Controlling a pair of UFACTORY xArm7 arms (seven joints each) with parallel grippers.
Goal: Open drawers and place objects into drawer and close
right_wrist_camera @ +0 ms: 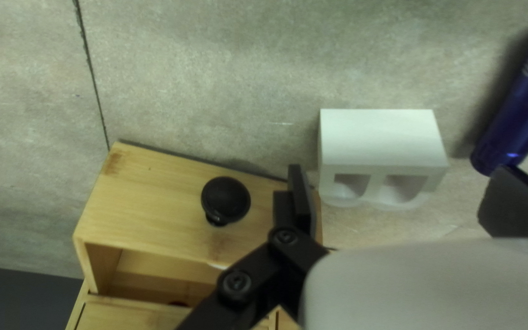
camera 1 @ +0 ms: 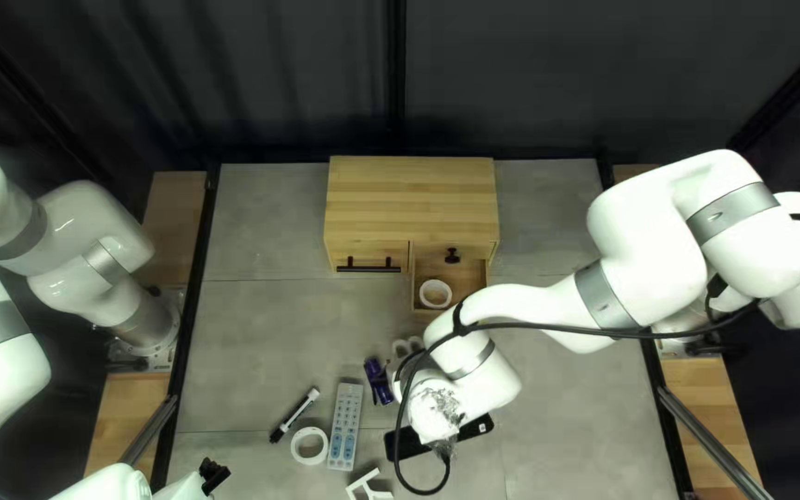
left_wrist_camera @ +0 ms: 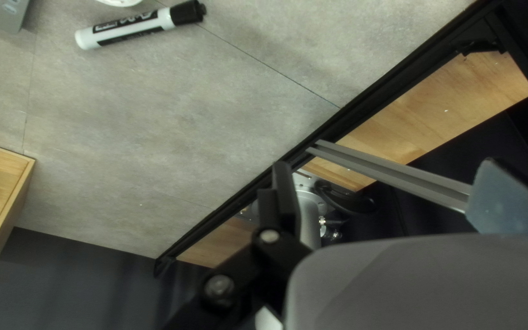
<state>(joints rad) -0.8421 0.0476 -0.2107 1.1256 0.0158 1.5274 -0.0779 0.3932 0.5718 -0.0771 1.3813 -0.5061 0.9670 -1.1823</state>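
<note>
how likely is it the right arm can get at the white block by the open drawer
Probably yes: the right gripper is open, the white block shows between its fingers, and nothing lies on it. The drawer front and blue flashlight nearby might leave little room.

A grey worktop (camera 1: pixel 261 324) is spreading beneath the left tool (camera 1: pixel 215 473), with a black rail (left_wrist_camera: pixel 362 104) edging it near the tool. Beyond that rail, a grey metal bar (left_wrist_camera: pixel 392 177) is crossing a wooden board (left_wrist_camera: pixel 410 122) and slanting behind the gap between the tool's fingers. Well apart from the tool, a dark curtain (camera 1: pixel 280 83) is hanging behind the worktop's far edge.
</note>
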